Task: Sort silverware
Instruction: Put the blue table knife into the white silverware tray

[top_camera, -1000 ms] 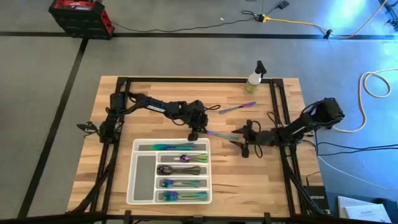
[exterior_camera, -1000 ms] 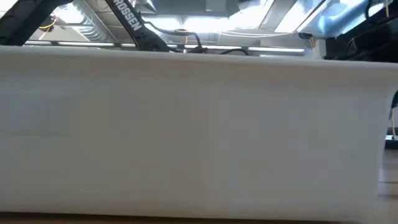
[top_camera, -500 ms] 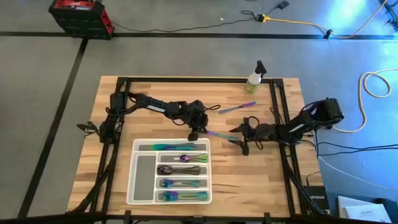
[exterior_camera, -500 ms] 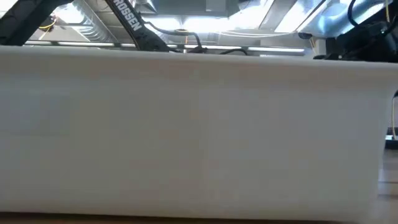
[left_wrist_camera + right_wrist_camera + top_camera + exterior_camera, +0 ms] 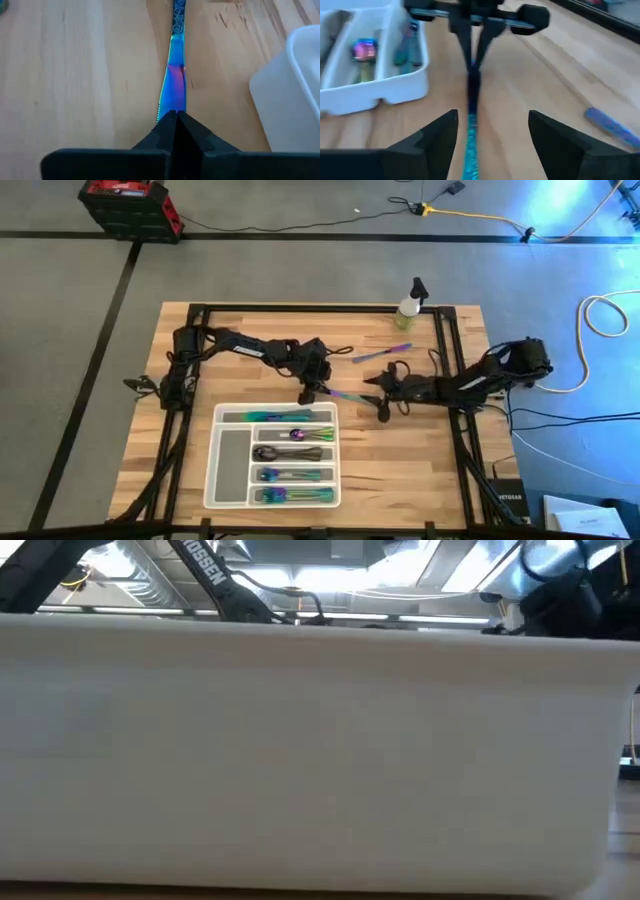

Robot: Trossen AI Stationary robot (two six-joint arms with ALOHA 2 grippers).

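Observation:
My left gripper (image 5: 309, 393) is just beyond the tray's far right corner, shut on an iridescent purple-teal knife (image 5: 342, 394) that runs toward the table's right. My right gripper (image 5: 376, 397) is open at the knife's other end, one finger on each side of the patterned handle (image 5: 469, 145) without touching it. The translucent white tray (image 5: 212, 480) holds more silverware (image 5: 292, 455) in its compartments. Another blue-purple piece (image 5: 380, 353) lies flat on the wood farther back. My left gripper pinches the knife's blade (image 5: 171, 102) between its two shut fingers (image 5: 162, 131), which lie along the knife. The knife runs straight out from the fingertips toward the table's right. I cannot tell whether it rests on the wood.
A small spray bottle (image 5: 408, 306) stands at the table's far edge, right of centre. The tray's white wall (image 5: 320, 750) fills the low view. Black frame rails (image 5: 447, 350) run along the table's sides. Bare wood lies right of the tray.
My right gripper has moved toward the table's left and far edges, coming over the knife's handle end with its fingers apart. My left gripper and the knife have stayed nearly in place.

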